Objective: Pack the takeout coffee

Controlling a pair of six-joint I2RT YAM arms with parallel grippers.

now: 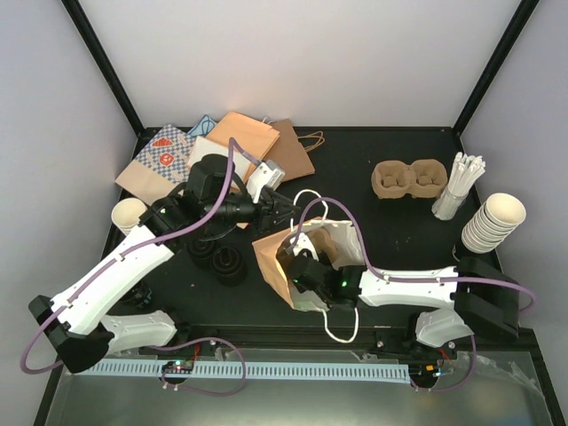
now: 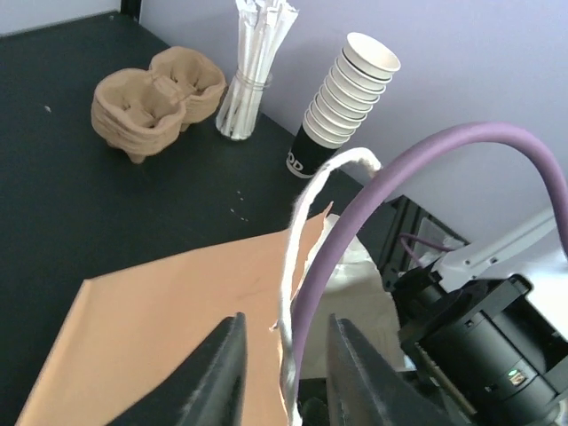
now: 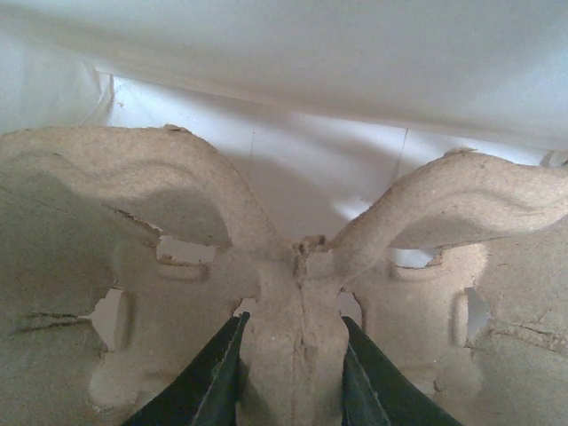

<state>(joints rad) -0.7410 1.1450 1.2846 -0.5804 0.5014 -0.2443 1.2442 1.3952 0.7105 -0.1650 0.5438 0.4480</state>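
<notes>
A brown paper bag point(image 1: 277, 257) with a white inside stands open mid-table. My right gripper point(image 3: 293, 359) is inside it, shut on the middle ridge of a brown pulp two-cup carrier point(image 3: 177, 204); white bag walls surround it. From above, the right wrist point(image 1: 312, 275) and part of the carrier show at the bag's mouth. My left gripper point(image 1: 282, 210) is open at the bag's far rim. In the left wrist view point(image 2: 286, 359) the bag's white rope handle point(image 2: 297, 222) and a purple cable pass between its fingers point(image 2: 222, 373). No lidded cup shows.
More pulp carriers point(image 1: 408, 178), a bundle of wrapped straws point(image 1: 460, 185) and a stack of lidless cups point(image 1: 493, 222) stand at the back right. Black lids point(image 1: 222, 257) lie left of the bag, a single cup point(image 1: 129, 214) at far left, flat paper bags point(image 1: 222, 146) behind.
</notes>
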